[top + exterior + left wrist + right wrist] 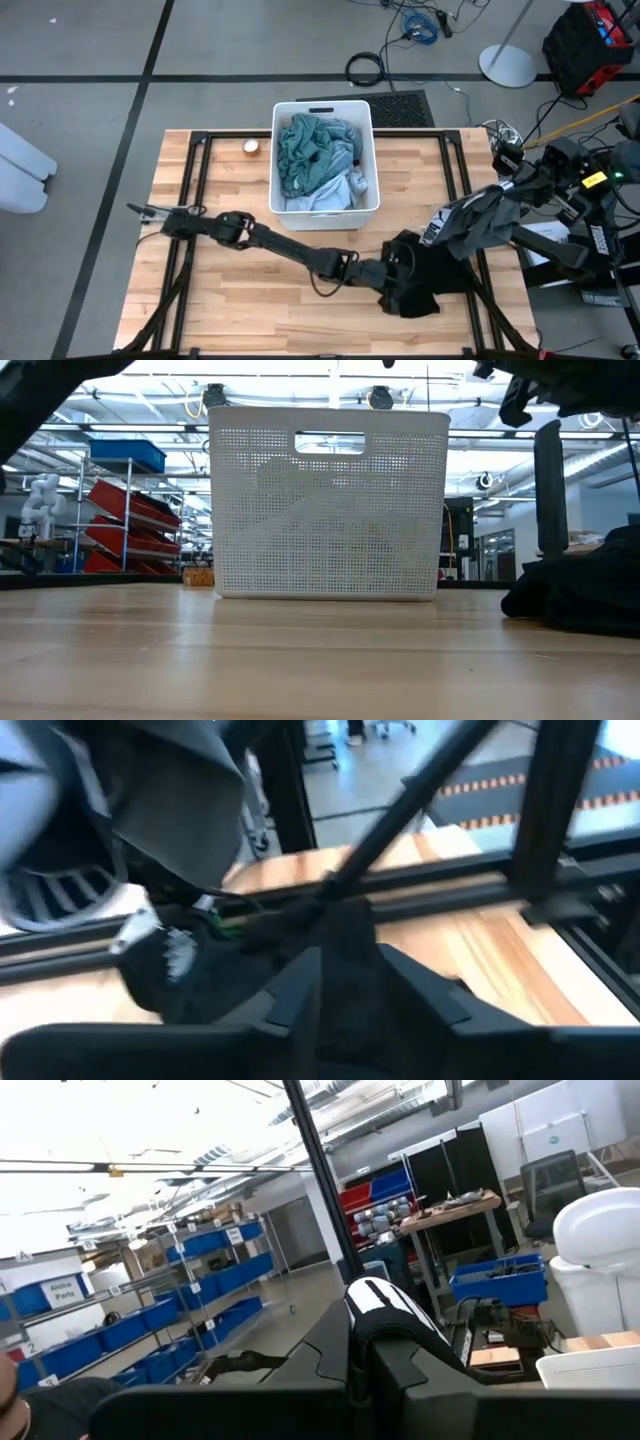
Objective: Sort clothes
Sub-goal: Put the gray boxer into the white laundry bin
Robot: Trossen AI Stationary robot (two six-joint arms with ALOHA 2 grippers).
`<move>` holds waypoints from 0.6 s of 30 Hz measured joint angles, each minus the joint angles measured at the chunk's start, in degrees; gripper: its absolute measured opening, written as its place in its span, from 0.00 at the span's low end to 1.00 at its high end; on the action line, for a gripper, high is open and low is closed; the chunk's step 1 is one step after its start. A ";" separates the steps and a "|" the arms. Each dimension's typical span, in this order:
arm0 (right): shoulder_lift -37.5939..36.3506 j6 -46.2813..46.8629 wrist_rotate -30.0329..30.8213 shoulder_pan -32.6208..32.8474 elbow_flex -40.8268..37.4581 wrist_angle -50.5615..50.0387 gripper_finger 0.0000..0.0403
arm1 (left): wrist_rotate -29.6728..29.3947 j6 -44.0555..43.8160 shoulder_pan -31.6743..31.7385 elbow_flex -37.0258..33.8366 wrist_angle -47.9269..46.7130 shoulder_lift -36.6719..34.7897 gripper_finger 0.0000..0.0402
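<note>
A white bin [362,120] at the table's far middle holds teal [312,140], light blue and white clothes; the low view shows its perforated wall [330,500]. A black garment [415,285] lies heaped on the table at the near right and also shows in the low view [580,595]. My left gripper [392,275] reaches across the table over this heap, partly open. Above the table's right edge, my right gripper [375,1305] is shut on a dark grey garment with a white print [460,225]. My left gripper has nothing between its two fingers. The fingers come nearly level from the table's left, tipped slightly down. The black garment lies heaped on the table. My right gripper pinches a fold of the dark grey garment with white stripes [390,1308] between its shut fingers. The garment drapes over and below the gripper above the table's right edge. Whether its lower edge [440,248] touches the black heap cannot be told.
A small round object [250,147] sits on the table left of the bin. Black frame rails [195,200] run along the table's sides. Bare wood [230,300] lies at the near left. Cables and a stand are on the floor beyond the far edge.
</note>
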 joint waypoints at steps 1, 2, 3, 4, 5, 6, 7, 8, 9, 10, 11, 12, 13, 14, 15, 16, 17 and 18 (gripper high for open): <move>0.00 -0.34 -0.06 0.00 0.00 -0.06 0.00 | 0.00 -0.03 0.58 0.00 0.68 0.00 0.30; 0.00 -0.46 -0.06 0.00 0.00 -0.06 0.00 | -0.02 -0.05 1.29 0.00 1.26 0.00 0.34; 0.00 -0.56 -0.05 0.00 0.00 -0.09 0.00 | -0.03 -0.28 2.07 0.00 1.77 0.00 0.38; 0.00 -0.70 -0.06 0.00 0.00 -0.11 0.00 | -0.12 -1.28 2.86 0.00 1.93 0.00 0.41; 0.00 -0.73 -0.07 0.00 0.00 -0.11 0.00 | -0.20 -3.01 3.62 0.00 2.03 0.00 0.45; 0.00 -0.74 -0.09 0.00 0.00 -0.11 0.00 | -0.26 -5.39 4.39 0.00 1.75 0.00 0.49; 0.00 -0.78 -0.11 0.00 0.00 -0.11 0.00 | -0.54 -7.85 5.17 0.00 1.54 -0.02 0.52; 0.00 -0.80 -0.19 0.00 0.00 -0.13 0.00 | -0.82 -10.42 5.89 0.00 1.28 0.00 0.56; 0.00 -0.82 -0.44 0.00 0.00 -0.15 0.00 | -1.13 -12.63 6.49 0.00 1.25 0.00 0.59; 0.00 -0.86 -1.12 0.00 0.00 -0.17 0.00 | -1.18 -14.11 7.03 0.00 1.27 0.00 0.62; 0.00 -1.02 -1.57 0.00 0.00 -0.19 0.00 | -1.32 -14.92 7.41 0.00 1.37 0.00 0.65; 0.00 -1.30 -1.68 0.00 0.00 -0.20 0.00 | -1.35 -15.06 7.69 0.00 1.38 -0.02 0.67; 0.00 -1.63 -1.78 0.00 0.00 -0.18 0.00 | -1.34 -15.10 7.85 0.00 1.38 -0.02 0.69; 0.00 -1.96 -1.85 0.00 0.00 -0.18 0.00 | -1.32 -15.11 7.99 0.00 1.49 -0.02 0.71; 0.00 -2.23 -1.98 0.00 0.00 -0.20 0.00 | -1.30 -15.01 8.05 0.00 1.47 -0.02 0.72; 0.00 -2.43 -2.33 0.00 0.00 -0.22 0.00 | -1.12 -14.55 8.05 0.00 1.54 -0.02 0.73; 0.00 -2.70 -2.70 0.00 0.00 -0.22 0.00 | -0.64 -13.77 8.05 0.00 1.79 -0.02 0.74; 0.00 -3.17 -2.75 0.00 0.00 -0.26 0.00 | 0.00 -13.10 8.04 0.00 2.31 -0.02 0.75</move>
